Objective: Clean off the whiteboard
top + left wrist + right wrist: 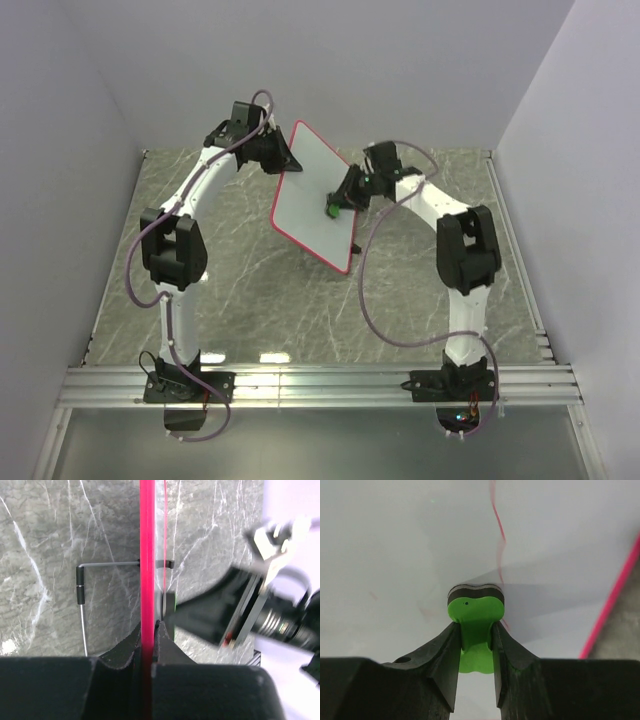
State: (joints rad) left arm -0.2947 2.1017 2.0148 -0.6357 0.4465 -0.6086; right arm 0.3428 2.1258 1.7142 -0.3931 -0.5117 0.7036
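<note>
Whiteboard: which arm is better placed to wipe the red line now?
The right. The right gripper is shut on the green eraser, whose pad touches the whiteboard at the red line. The left gripper only clamps the board's rim.

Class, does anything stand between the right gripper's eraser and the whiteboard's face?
Nothing visible does. The green eraser, held in the right gripper, appears to press its dark pad straight against the whiteboard. The left gripper clamps only the red rim, off to one side.
</note>
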